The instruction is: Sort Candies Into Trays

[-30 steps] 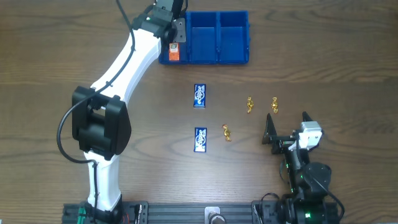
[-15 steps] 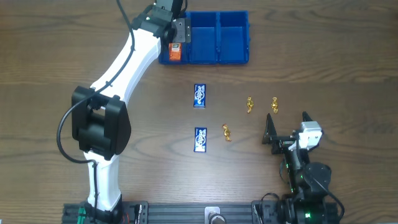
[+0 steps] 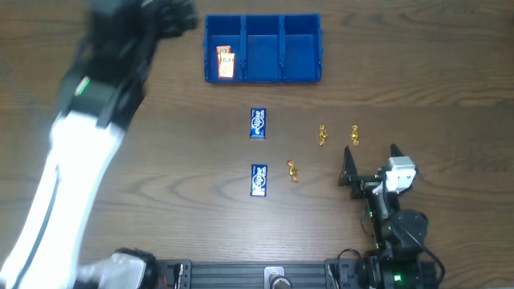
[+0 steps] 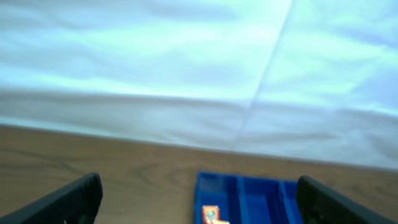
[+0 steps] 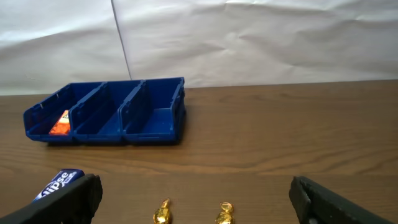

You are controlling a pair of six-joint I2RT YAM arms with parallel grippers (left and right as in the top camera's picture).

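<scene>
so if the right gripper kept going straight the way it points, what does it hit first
Can't say for sure. The two gold candies are just ahead of the right gripper, within the span of its open fingers, but height is unclear, so it may pass over them. The blue tray sits off to the left.

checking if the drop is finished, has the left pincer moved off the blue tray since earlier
Yes. In the top view the left pincer has swung left, clear of the blue tray, whose left compartment holds the orange candy.

Candy (image 3: 226, 63) — in tray (image 3: 263, 78), left compartment
</scene>
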